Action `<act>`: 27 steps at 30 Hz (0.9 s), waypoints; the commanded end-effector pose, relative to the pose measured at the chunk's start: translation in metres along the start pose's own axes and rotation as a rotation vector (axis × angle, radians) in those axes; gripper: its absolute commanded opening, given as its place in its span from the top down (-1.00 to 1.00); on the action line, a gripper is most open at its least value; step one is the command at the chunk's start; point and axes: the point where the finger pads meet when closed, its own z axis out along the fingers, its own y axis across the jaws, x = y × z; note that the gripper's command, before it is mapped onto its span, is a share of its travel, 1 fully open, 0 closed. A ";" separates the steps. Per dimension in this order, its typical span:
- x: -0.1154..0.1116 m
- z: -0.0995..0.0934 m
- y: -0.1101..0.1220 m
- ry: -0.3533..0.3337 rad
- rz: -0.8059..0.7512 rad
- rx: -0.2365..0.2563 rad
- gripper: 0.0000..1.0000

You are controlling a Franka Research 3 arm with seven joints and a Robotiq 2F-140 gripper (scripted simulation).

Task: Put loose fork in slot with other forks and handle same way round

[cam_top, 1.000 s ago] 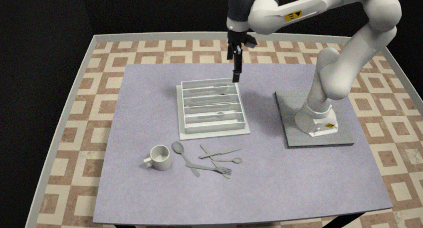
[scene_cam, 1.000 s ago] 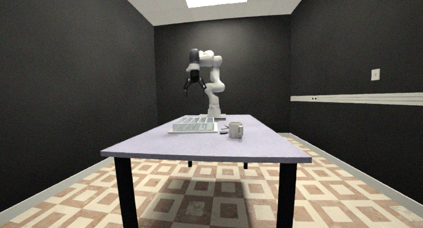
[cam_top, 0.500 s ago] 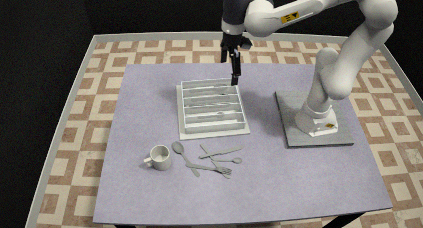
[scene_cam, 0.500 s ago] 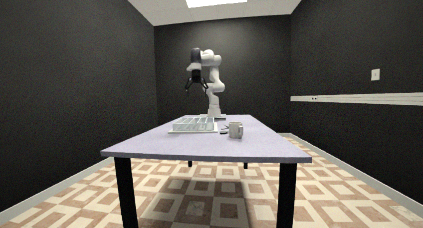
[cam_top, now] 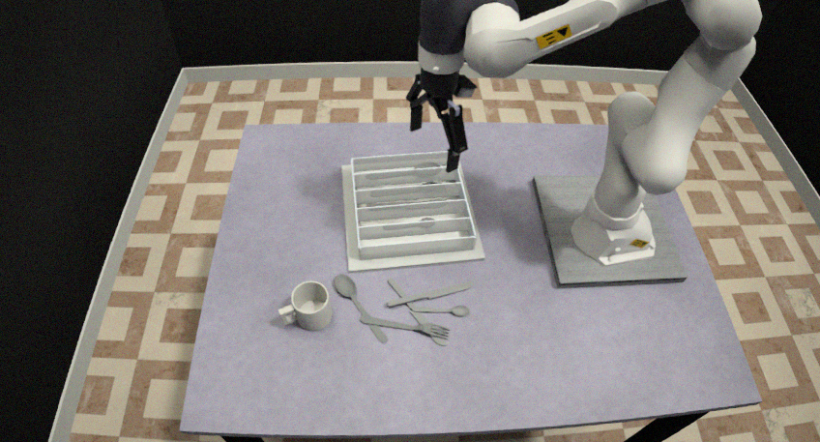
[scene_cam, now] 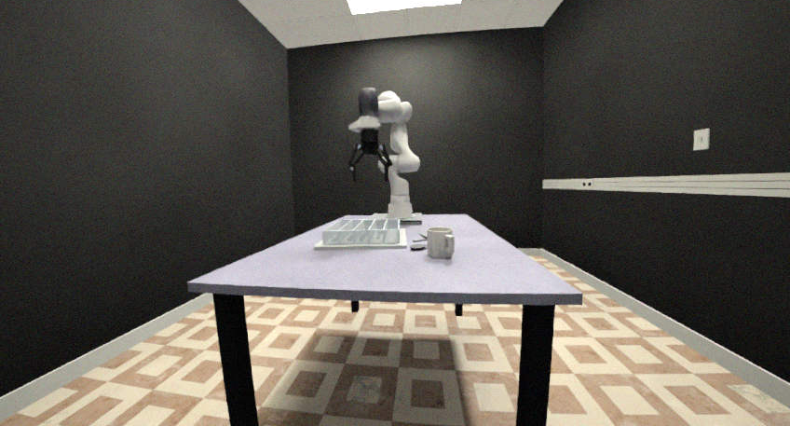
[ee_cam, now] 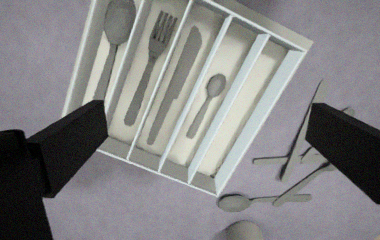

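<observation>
The loose fork (cam_top: 397,324) (ee_cam: 304,182) lies on the table in front of the tray, crossed with other loose cutlery; in the wrist view its tines are hidden behind my right finger. The white tray (cam_top: 414,247) (scene_cam: 362,238) (ee_cam: 259,117) has five slots: a large spoon, a fork (ee_cam: 149,65), a knife (ee_cam: 179,75), a small spoon, and an empty slot on the side nearest the pile. My gripper (cam_top: 434,144) (scene_cam: 369,170) (ee_cam: 206,120) is open and empty. It hangs high above the tray's back edge, turned at an angle to the slots.
A large spoon (cam_top: 345,285) (ee_cam: 234,202), two knives (cam_top: 428,295) and a small spoon (cam_top: 457,309) lie tangled with the loose fork. A white mug (cam_top: 310,306) (scene_cam: 439,242) stands left of the pile. The robot's base (cam_top: 615,230) is on the tray's right.
</observation>
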 end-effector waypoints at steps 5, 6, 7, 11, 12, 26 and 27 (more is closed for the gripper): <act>-0.017 0.002 0.001 -0.006 -0.240 -0.004 -1.00; -0.019 0.002 0.002 -0.006 -0.258 -0.004 -1.00; -0.021 0.002 0.002 -0.007 -0.277 -0.004 -1.00; -0.029 0.003 0.005 -0.007 -0.349 -0.005 -1.00; -0.031 0.004 0.005 -0.007 -0.367 -0.005 -1.00; -0.058 0.008 0.014 -0.010 -0.614 -0.006 -1.00; -0.060 0.009 0.015 -0.010 -0.632 -0.006 -1.00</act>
